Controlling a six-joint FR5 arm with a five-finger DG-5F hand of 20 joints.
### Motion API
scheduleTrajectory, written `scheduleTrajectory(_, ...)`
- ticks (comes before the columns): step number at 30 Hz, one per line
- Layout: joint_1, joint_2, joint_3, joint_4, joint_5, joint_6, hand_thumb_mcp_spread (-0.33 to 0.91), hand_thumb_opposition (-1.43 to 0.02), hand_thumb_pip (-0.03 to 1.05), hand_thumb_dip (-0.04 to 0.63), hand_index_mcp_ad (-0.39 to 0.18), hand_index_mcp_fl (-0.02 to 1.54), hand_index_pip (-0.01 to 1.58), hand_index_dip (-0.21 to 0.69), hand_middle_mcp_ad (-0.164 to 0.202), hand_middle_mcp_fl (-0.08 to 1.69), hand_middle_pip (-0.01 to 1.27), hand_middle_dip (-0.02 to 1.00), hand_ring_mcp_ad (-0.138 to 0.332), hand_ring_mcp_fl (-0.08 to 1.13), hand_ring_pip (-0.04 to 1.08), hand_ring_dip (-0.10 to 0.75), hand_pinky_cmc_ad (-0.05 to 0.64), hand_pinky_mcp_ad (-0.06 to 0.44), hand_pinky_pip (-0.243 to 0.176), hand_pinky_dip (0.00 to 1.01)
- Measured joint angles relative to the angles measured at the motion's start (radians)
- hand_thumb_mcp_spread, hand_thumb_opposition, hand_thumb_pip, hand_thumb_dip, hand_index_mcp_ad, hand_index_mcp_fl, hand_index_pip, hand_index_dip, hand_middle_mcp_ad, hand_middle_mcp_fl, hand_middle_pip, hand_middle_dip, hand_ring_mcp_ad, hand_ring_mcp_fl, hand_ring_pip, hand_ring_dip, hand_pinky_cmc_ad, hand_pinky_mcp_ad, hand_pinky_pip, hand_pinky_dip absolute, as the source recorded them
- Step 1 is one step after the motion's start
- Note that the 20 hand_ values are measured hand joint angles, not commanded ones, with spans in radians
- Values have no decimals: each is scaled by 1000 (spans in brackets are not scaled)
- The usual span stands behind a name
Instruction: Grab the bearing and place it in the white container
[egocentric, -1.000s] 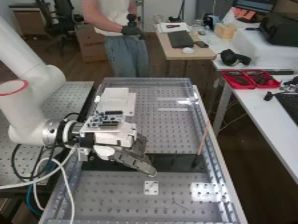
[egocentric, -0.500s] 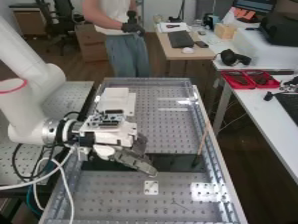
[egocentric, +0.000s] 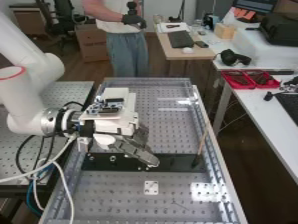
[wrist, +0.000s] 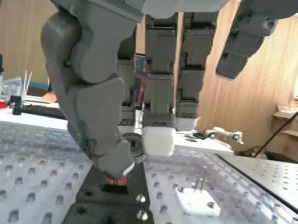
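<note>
Bench: perforated top (egocentric: 113, 197) with raised rails, running from near to far. White arm (egocentric: 30, 90) comes in from the left. A second perforated table (egocentric: 70, 92) stands along the bench's left side.

Black bar (egocentric: 174, 161) lies crosswise on the bench, with round metal fittings along it. Dark grey hand (egocentric: 136, 149) is over the left-to-middle part of the bar, fingers slanting down toward the right.

White container (egocentric: 118, 93): far left part of the bench, beyond the hand and partly hidden by it. Two red trays (egocentric: 249, 79) sit side by side on the white table at the right.

Thin brown rod (egocentric: 203, 142) stands tilted at the bench's right side, its dark lower end by the bar's right end. Small white plate (egocentric: 151, 187) lies on the near side of the bar; wrist view shows short upright pins on it.

Finger state: partly curled, thumb opposed, gap narrow. Bearing (wrist: 135, 144) is pinched between thumb and fingers, over the bar and outside the container. Height above the bar: cannot tell. Small red piece (wrist: 116, 181) at the bar, just by the thumb's tip.
</note>
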Motion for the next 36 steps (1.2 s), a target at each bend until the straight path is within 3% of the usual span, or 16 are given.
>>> scheduleTrajectory(16, 109, 218, -24, -77, 73, -18, 665, -1012, 429, 300, -141, 654, 1168, 66, 35, 1136, 757, 770, 54, 663, 218, 606, 340, 264, 49, 180)
scheduleTrajectory(25, 234, 317, -46, -123, 182, -44, 661, -1012, 429, 300, -141, 658, 1164, 66, 33, 1140, 757, 770, 56, 682, 216, 620, 342, 265, 51, 180)
scheduleTrajectory(36, 433, 397, -81, -151, 386, -80, 665, -1012, 429, 300, -141, 658, 1164, 66, 37, 1152, 757, 770, 52, 691, 208, 620, 342, 264, 51, 180)
